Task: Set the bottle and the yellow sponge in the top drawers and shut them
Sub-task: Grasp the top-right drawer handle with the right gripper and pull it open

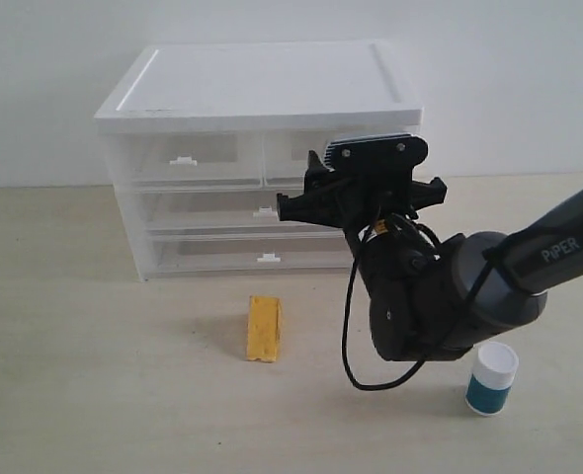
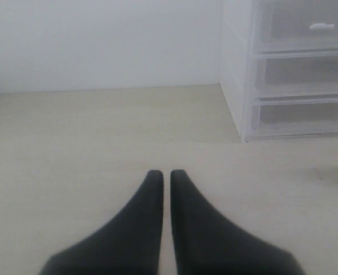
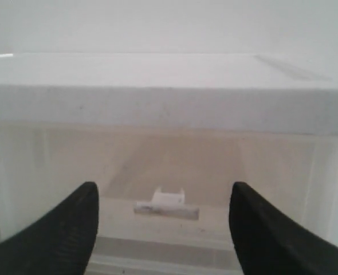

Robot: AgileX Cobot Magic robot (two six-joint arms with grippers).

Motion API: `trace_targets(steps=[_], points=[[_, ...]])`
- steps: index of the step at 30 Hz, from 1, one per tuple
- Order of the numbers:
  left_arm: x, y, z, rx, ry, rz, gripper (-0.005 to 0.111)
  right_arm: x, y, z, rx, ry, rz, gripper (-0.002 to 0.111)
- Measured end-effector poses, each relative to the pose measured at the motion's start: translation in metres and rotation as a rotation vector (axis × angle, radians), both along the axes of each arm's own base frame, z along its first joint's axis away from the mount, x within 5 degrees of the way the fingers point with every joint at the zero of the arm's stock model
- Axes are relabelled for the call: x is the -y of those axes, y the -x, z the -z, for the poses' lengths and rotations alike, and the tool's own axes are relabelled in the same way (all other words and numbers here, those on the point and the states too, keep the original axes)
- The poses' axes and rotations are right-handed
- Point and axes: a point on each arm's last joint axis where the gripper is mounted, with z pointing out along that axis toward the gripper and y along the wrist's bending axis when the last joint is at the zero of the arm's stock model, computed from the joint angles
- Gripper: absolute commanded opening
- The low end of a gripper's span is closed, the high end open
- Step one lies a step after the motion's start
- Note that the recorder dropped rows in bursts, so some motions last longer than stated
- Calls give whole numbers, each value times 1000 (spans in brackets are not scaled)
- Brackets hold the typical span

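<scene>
right claw (image 3: 163, 192) facing handle (image 3: 166, 208), gap clear

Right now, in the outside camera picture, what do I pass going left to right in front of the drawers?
yellow sponge → black claw → bottle

Bottle (image 1: 491, 378), white cap over teal-blue body, is standing upright on the pale table (image 1: 94, 395), well right of the yellow sponge (image 1: 264, 328). Sponge, a porous orange-yellow block, is lying flat just in front of the cabinet (image 1: 262, 84). Top drawers (image 1: 188, 148), translucent, are sitting shut side by side under the white top; the right one is showing only partly.
</scene>
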Motion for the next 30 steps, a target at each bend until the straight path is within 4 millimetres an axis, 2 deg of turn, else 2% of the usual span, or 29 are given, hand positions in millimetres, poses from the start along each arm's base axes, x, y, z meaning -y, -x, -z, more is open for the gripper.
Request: trace_targets(steps=[6, 11, 12, 14, 15, 16, 24, 30], points=[[0, 0, 0, 0, 0, 0, 4, -1, -5, -5, -3, 0, 35, 61], [0, 0, 0, 0, 0, 0, 4, -2, -10, -1, 12, 12, 65, 59], [0, 0, 0, 0, 0, 0, 4, -4, -10, -1, 19, 11, 68, 54], [0, 0, 0, 0, 0, 0, 4, -5, -10, 1, 14, 11, 74, 35], [0, 0, 0, 0, 0, 0, 4, -5, -10, 2, 7, 11, 74, 14], [0, 0, 0, 0, 0, 0, 4, -6, -11, 3, -7, 14, 62, 1], [0, 0, 0, 0, 0, 0, 4, -14, -6, 2, -22, 28, 81, 0], [0, 0, 0, 0, 0, 0, 4, -15, 17, 0, -35, 69, 85, 0]])
